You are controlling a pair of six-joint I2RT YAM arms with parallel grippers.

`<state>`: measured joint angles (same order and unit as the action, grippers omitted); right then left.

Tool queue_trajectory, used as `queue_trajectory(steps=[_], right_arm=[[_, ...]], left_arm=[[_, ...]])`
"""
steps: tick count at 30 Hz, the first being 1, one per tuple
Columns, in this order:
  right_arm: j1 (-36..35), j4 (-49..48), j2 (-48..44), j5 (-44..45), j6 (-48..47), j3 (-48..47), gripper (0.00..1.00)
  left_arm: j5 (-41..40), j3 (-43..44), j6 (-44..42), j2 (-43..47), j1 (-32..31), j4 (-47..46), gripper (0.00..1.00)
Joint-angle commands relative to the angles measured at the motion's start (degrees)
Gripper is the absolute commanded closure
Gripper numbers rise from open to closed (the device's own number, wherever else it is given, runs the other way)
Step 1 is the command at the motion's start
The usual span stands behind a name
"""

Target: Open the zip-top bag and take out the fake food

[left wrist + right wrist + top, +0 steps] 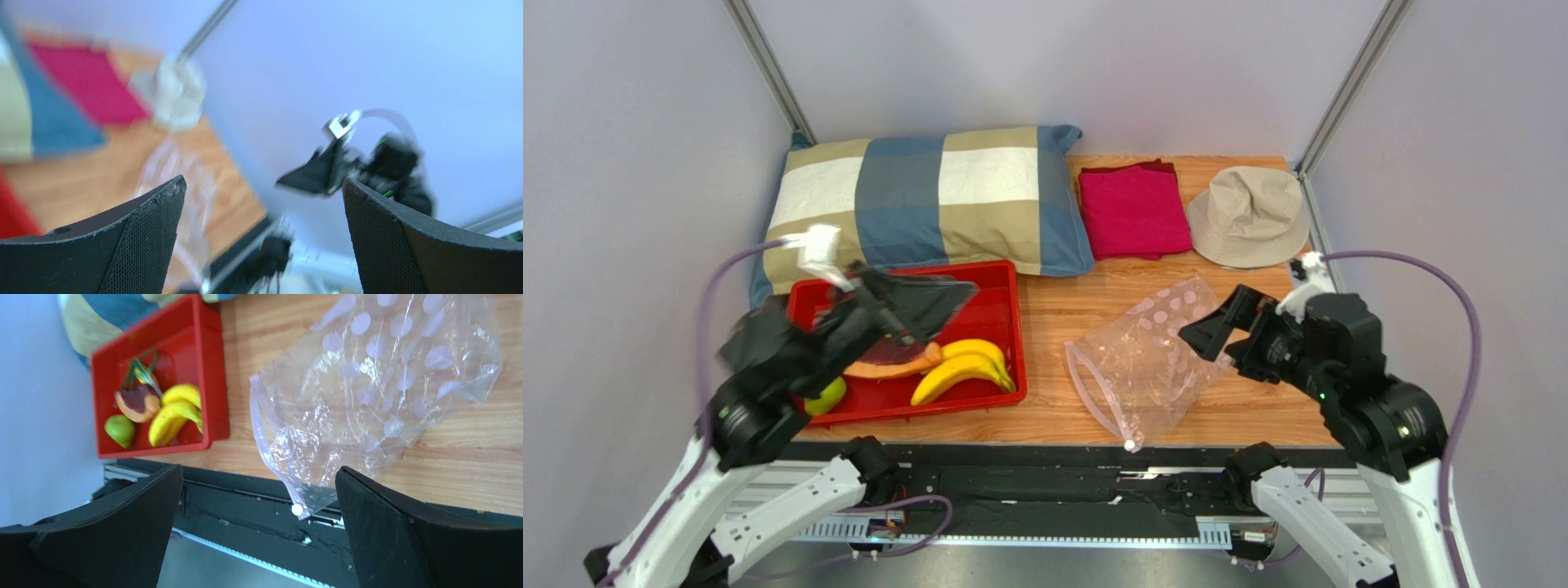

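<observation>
1. Two grippers, both off the worktop (1051,321). Right gripper (1210,321) hangs over the right side, near the front edge, fingers spread wide with nothing between them. In its wrist view, right gripper (258,471) looks down on the bag from above and does not touch it.
2. Left gripper (918,300) hangs over the tray on the left side. Left wrist view is blurred, but left gripper (263,184) shows both fingers well apart and empty.
3. Zip-top bag (1149,355) lies flat and crumpled on the wood, right of centre, one corner reaching the front edge. Clear plastic, pale dots, nothing inside it (368,398).
4. Pink zip strip (1090,386) runs along the bag's left side, facing the tray. Seen again at (263,438) – cannot tell whether the mouth is parted or sealed.
5. Red tray (1008,294) sits at the front left, just beside the bag but apart from it.
6. Fake food (946,365) is all in the tray – none in the bag. Yellow bananas (172,413) lie at the tray's near right, round green fruit (121,429) at its near left corner, orange piece (138,404) between them, dark green bits (141,370) farther back.
7. Far edge, left to right: checked pillow (928,196) touching the tray's far rim, folded magenta cloth (1133,211), beige hat (1250,214) in the far right corner.
</observation>
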<state>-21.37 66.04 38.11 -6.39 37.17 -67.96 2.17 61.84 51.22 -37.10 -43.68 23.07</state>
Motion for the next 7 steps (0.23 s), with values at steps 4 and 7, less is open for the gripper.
queue_trajectory(steps=[4,7], right_arm=[[-0.3,-3.5,-6.7,5.2,3.4,-2.0,0.00],[-0.4,-2.4,-7.3,7.9,2.6,-2.0,0.00]], left_arm=[[-2.6,3.8,-13.1,4.2,0.2,-12.8,0.01],[-0.9,5.8,-14.7,3.1,0.2,-9.9,0.01]])
